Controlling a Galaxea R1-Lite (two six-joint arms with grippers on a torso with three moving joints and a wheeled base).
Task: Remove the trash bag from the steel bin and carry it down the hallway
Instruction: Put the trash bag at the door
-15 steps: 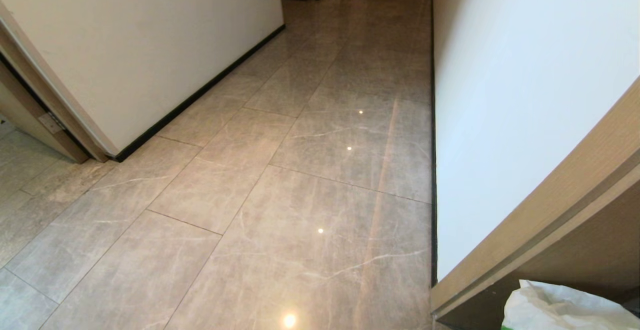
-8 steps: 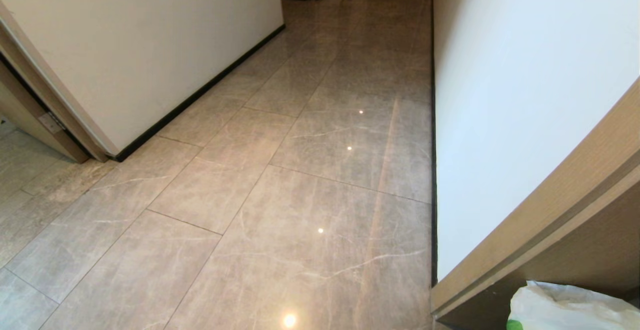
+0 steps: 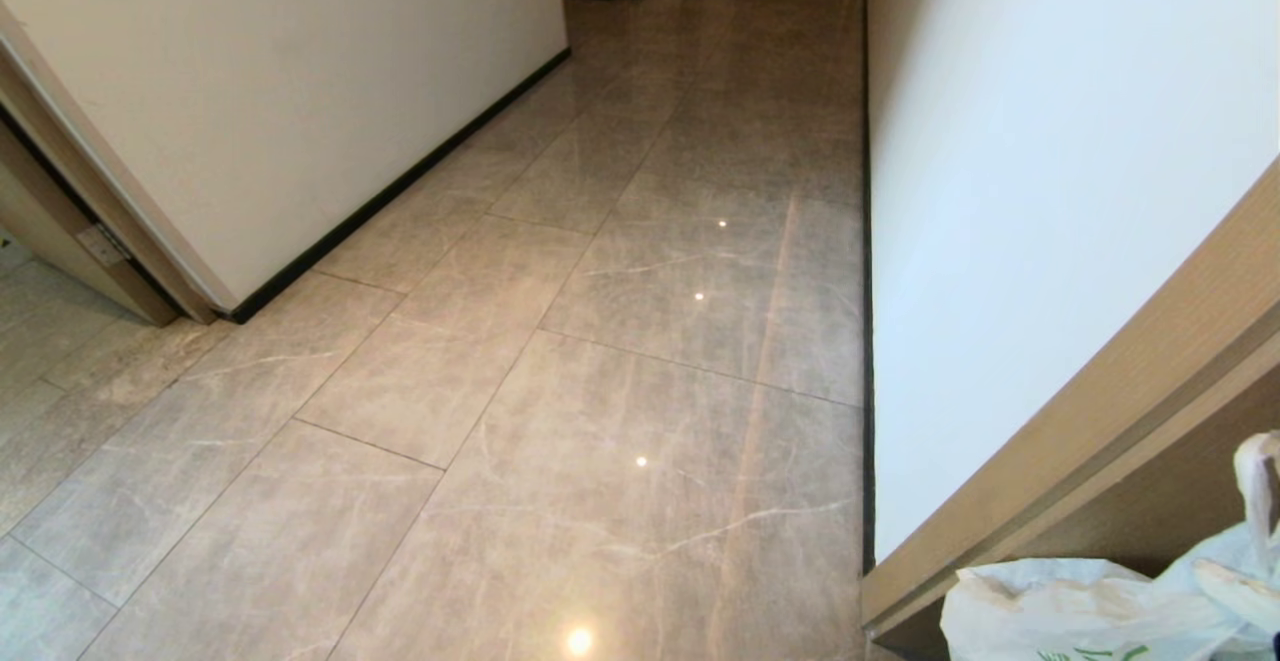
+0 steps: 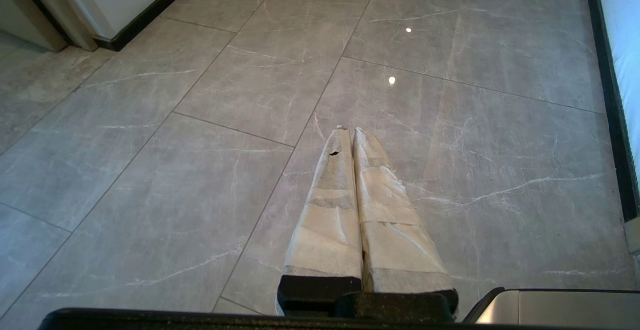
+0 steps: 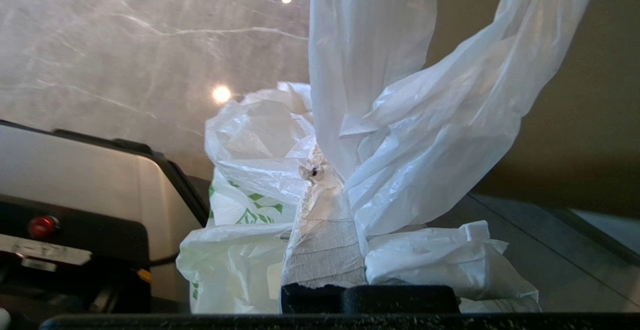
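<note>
Carrying step appears in hand: hallway [image 3: 620, 341] runs ahead, glossy grey veined tiles, white walls, black baseboards, wood door frames at both sides; trash bag [image 5: 400, 120] sits low at the robot's right, bunched plastic clamped in the right hand [image 5: 320, 180], out of any bin I can see; left hand [image 4: 350, 135] pressed together, empty, above bare floor; next move likely needs the bag kept high and clear of the right door frame [image 3: 1080, 421].

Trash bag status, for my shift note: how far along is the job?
Done: the trash bag looks lifted out; no steel bin shows. In hand: the right end effector is shut on its plastic, at the head view's lower right. Left: the hallway lies ahead, untravelled. The left end effector is shut, empty.
</note>
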